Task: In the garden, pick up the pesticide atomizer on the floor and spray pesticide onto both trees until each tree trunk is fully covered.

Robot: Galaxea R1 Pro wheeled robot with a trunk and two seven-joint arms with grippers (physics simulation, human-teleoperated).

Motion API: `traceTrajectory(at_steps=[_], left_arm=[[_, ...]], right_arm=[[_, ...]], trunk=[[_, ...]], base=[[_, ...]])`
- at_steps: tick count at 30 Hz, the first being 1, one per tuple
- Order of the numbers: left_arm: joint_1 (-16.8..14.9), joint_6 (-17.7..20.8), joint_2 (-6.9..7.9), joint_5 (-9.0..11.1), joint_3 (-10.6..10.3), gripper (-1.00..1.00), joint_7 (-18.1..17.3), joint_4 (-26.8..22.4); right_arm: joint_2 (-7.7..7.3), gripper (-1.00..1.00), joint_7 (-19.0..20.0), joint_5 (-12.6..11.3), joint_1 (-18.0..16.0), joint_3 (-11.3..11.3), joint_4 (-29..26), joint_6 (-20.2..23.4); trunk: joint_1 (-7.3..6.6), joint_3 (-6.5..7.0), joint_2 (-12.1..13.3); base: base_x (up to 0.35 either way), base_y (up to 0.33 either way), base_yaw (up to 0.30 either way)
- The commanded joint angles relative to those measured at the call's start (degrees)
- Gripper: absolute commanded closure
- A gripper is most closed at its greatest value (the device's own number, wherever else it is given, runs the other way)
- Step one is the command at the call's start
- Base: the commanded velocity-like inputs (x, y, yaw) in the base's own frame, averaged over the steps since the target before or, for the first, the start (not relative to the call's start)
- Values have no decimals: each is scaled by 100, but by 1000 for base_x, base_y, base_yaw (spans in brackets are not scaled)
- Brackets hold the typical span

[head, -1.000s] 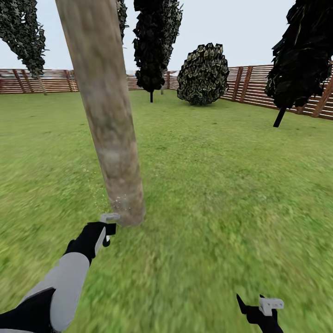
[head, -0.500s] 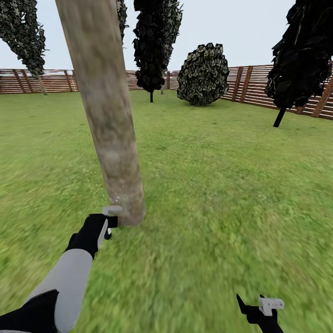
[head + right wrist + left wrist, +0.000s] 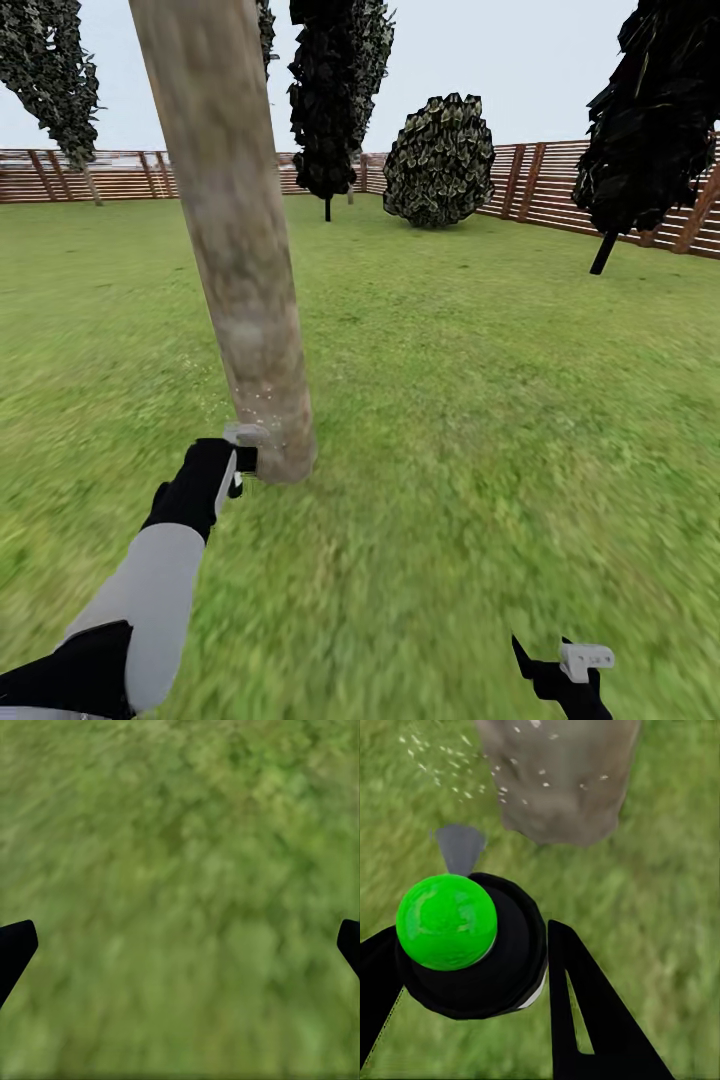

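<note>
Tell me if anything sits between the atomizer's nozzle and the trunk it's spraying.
Nothing visible does. The left gripper holds the atomizer, whose grey nozzle points at the base of the tree trunk. Across the short gap there is grass below and drifting pesticide specks, some already on the bark.

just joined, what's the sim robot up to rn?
It's in the fenced garden, spraying a tree. The left gripper is shut on the pesticide atomizer, held low beside the base of the thick tree trunk. Pale pesticide specks dot the lower bark and hang in the air nearby. The right gripper is open over the grass, holding nothing.
</note>
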Motion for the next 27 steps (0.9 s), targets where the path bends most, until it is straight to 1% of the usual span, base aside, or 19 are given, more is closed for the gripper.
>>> traceTrajectory(at_steps=[1,2,4,5,6,7,8,9,12,16,17,20,21,22,24,27], left_arm=[[-35,34,43,9,10,100,-1,-4],[-78,61,178,13,20,100,-1,-5],[-109,72,258,19,25,100,-1,-1],[-113,75,261,21,23,100,-1,-1],[-117,77,247,23,13,100,-1,-1],[-132,85,200,24,-5,100,-4,-2],[-153,86,133,24,-13,100,-7,-5],[-170,87,13,21,-24,100,-4,-7],[-252,104,-91,24,-25,100,-7,-9],[-281,190,-29,21,7,100,-9,-14],[-268,233,21,17,22,100,-10,-194],[-235,450,81,23,6,100,-10,-454],[-236,542,61,21,-8,100,-10,-492],[-264,721,2,23,-23,100,-10,-560],[-288,779,-76,24,-30,100,-10,-586],[-383,801,-132,33,-32,100,-17,-596]], right_arm=[[0,-100,2,0,0,0,0,0],[0,-100,2,0,0,0,0,0],[0,-100,2,0,-2,0,0,0],[1,-100,2,0,-1,0,0,0],[2,-100,2,0,-2,0,0,0],[1,-100,3,0,-1,0,0,0],[0,-100,0,0,0,0,0,0],[0,-100,0,0,0,0,0,0],[1,-100,4,0,0,0,0,0],[0,-100,4,0,-2,0,0,0],[3,-100,2,0,0,0,0,0],[3,-100,3,0,-2,0,0,0],[2,-100,3,0,-1,0,0,0],[0,-100,0,0,0,0,0,0],[0,-100,2,0,-1,0,0,0],[0,-100,3,0,0,0,0,0]], trunk=[[0,0,0],[0,0,0],[0,0,0],[0,0,0],[0,0,0],[0,0,0],[0,0,0],[0,0,0],[0,0,0],[0,0,0],[0,0,0],[0,0,0],[0,0,0],[0,0,0],[0,0,0],[0,0,0]], base=[[0,0,0],[0,0,0],[0,0,0],[0,0,0],[0,0,0],[0,0,0],[0,0,0],[0,0,0],[0,0,0],[0,0,0],[0,0,0],[0,0,0],[-20,0,0],[-244,0,0],[-240,0,0],[-76,0,0]])
